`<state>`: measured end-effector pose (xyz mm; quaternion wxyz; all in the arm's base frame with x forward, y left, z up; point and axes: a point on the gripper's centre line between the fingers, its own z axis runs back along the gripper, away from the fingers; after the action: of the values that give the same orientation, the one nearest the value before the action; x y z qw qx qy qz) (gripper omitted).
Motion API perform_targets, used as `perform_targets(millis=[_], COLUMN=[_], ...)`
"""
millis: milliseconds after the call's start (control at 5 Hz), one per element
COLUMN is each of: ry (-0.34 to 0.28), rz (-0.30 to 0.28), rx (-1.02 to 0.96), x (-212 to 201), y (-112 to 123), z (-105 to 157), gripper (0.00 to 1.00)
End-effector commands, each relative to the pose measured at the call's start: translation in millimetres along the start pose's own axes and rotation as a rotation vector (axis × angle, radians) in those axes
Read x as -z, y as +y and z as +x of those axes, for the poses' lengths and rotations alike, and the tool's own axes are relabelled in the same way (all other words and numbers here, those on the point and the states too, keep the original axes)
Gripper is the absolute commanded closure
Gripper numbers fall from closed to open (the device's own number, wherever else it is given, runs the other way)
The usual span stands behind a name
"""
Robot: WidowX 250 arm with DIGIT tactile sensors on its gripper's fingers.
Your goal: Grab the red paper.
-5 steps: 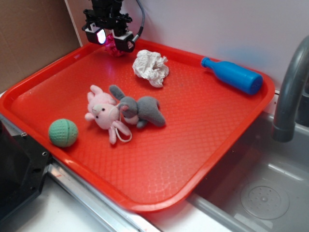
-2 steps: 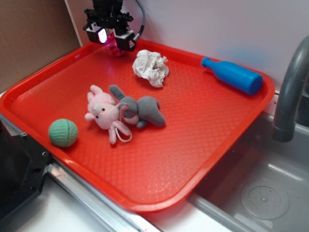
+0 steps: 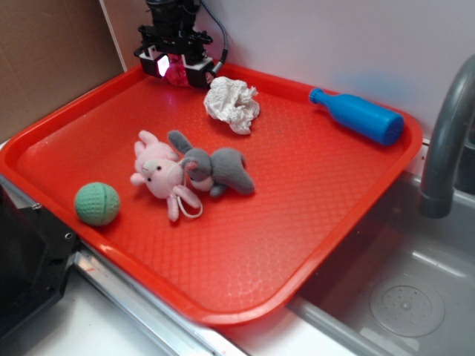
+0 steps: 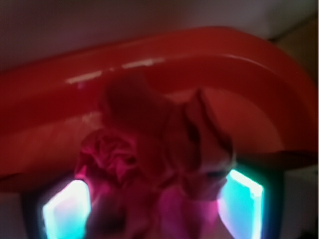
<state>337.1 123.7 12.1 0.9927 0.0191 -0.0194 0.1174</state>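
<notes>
One red paper (image 3: pixel 177 73) ball sits at the far left corner of the red tray (image 3: pixel 312 193), pinched between the fingers of the gripper (image 3: pixel 179 71), which is closed on it from above. The wrist view fills with the same crumpled wad (image 4: pixel 159 174): dark magenta folds, blurred, squeezed between two glowing pads (image 4: pixel 67 211) at the lower left and lower right, with the tray's raised rim (image 4: pixel 199 55) curving behind it. The wad is a rough lump with no clear long axis; a couple of crumpled flaps stick up toward the rim in the wrist view. Whether it touches the tray floor or hangs just above it cannot be told.

Just beside the gripper, to the right in the exterior view, lies the white paper wad (image 3: pixel 232 103), apart from the red one. Farther along the back edge a blue bottle (image 3: pixel 358 116) lies on its side, neck toward the wad. In the middle of the tray a pink plush animal (image 3: pixel 157 173) and a grey plush animal (image 3: pixel 216 170) lie touching each other. A green knitted ball (image 3: pixel 97 203) rests near the tray's front left edge.

The tray has a textured floor and lies beside a grey sink (image 3: pixel 401 297) with a grey faucet (image 3: pixel 445 141). A white wall (image 3: pixel 334 37) stands behind and brown cardboard (image 3: pixel 52 52) at the left.
</notes>
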Motion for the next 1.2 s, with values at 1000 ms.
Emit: perform_targets(millis=[1000], ry=[0.035], rz=[0.016], rx=[-0.038], x=[-178.5], y=[-55.8], z=[-101.8], gripper=[1.00])
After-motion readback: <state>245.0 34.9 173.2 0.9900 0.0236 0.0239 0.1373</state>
